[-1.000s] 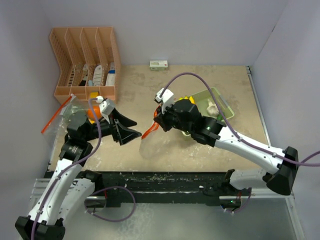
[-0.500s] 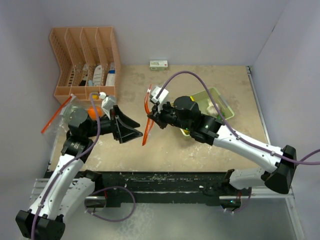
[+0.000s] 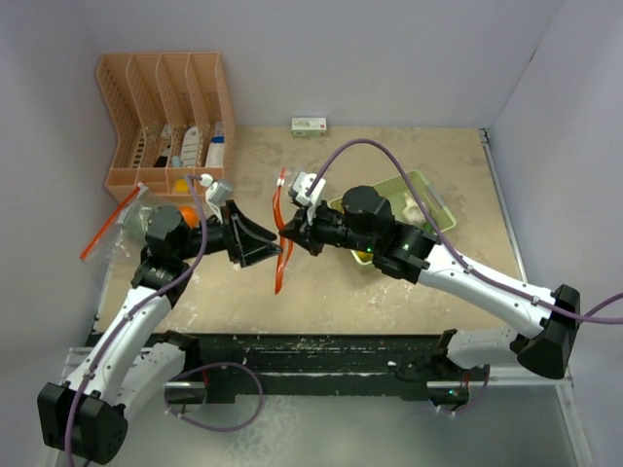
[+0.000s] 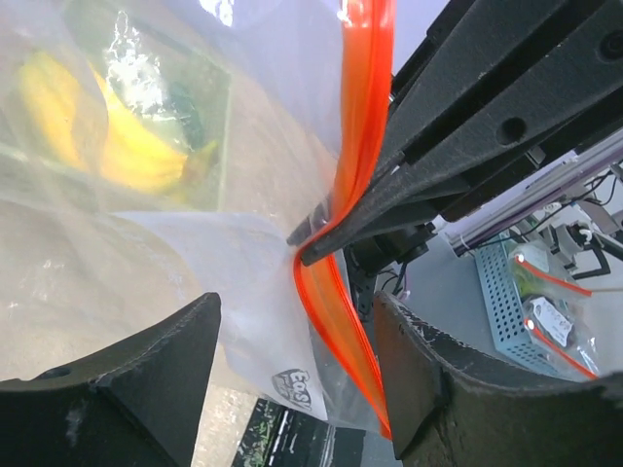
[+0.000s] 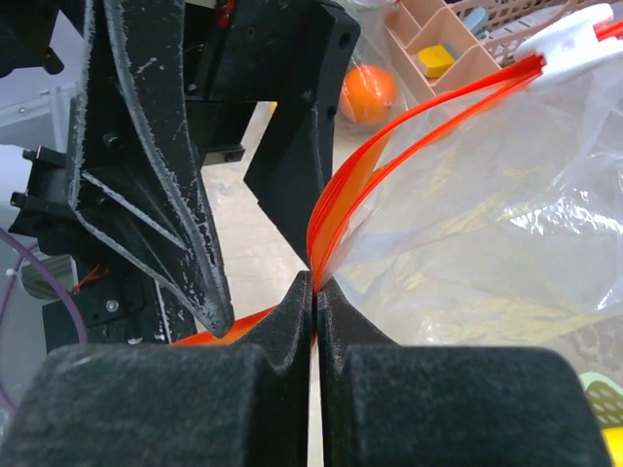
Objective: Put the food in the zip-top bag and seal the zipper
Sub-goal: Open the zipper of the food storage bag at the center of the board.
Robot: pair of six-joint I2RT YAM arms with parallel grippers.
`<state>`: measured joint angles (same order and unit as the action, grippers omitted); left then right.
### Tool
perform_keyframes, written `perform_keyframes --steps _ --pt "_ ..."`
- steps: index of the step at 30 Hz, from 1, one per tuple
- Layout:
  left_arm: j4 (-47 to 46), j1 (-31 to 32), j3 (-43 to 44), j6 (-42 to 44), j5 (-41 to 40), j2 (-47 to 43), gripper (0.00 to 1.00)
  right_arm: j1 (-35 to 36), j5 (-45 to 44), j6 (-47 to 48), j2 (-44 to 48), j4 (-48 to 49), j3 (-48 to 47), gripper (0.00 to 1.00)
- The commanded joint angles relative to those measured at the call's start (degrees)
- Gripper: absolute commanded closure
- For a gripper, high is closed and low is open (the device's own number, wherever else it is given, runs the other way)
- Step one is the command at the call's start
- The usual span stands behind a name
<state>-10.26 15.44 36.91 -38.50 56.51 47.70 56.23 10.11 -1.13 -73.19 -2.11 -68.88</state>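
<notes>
Pale grey walls [image 3: 370, 58] close off three sides, light is flat and even. Beige speckled tabletop [image 3: 389, 151]. Peach slotted organizer rack [image 3: 165, 107] beyond and left of the left gripper [image 3: 274, 245], in the back corner. Small white-green box [image 3: 310, 125] beyond the right gripper [image 3: 289, 232], at the back wall. Black rail [image 3: 321, 350] on the near side of both.

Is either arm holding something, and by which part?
The right gripper pinches the zip-top bag by its orange zipper strip. The left gripper is open, holding nothing.
</notes>
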Motion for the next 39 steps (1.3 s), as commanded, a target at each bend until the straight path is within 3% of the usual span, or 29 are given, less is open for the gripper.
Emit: perform_keyframes --steps 1,7,12,13,14,16,17,22,26,32,39 --pt "-5.79 -0.06 -0.69 -1.13 -0.09 0.82 0.33 -0.13 2.59 -0.29 0.48 4.27 -3.02 1.0" --pt "-7.53 -0.06 -1.05 -2.19 0.12 1.23 0.39 -0.06 2.18 -1.4 -1.44 5.68 -4.28 1.0" --pt "-9.73 -0.06 -1.22 -3.47 0.86 2.72 0.51 -0.07 2.92 -2.05 -2.47 6.5 -5.36 1.0" --pt "-10.38 -0.11 -1.22 -3.78 0.88 2.93 0.55 -0.06 3.17 -2.12 -2.82 6.25 -5.53 1.0" --pt "-11.19 -0.09 -1.31 -4.04 1.02 3.03 0.66 -0.11 3.31 -2.18 -3.14 6.05 -5.63 1.0" --pt "-12.36 -0.08 -1.33 -4.52 1.3 3.32 0.96 -0.12 3.36 -2.45 -3.52 5.98 -5.65 1.0" --pt "-12.59 -0.06 -1.31 -4.52 1.17 3.59 1.0 -0.07 3.15 -2.55 -3.54 6.02 -5.53 1.0" --pt "-7.67 -0.06 -0.23 -1.97 0.21 4.08 1.0 -0.13 0.03 -3.88 -2.93 3.75 -5.78 0.98" --pt "7.1 -0.09 2.98 5.92 -7.44 2.1 1.0 -0.15 -6.76 -2.23 -1.41 -0.78 -5.24 0.97" --pt "19.57 -0.07 7.18 12.17 -17.35 -1.52 1.0 -0.71 -19.15 -2.29 -0.04 -5.94 -4.22 0.98" --pt "35.94 -0.09 14.17 17.5 -41.32 -3.51 1.0 -1.03 -52.4 -10.16 -6.6 -16.85 -9.23 1.0"
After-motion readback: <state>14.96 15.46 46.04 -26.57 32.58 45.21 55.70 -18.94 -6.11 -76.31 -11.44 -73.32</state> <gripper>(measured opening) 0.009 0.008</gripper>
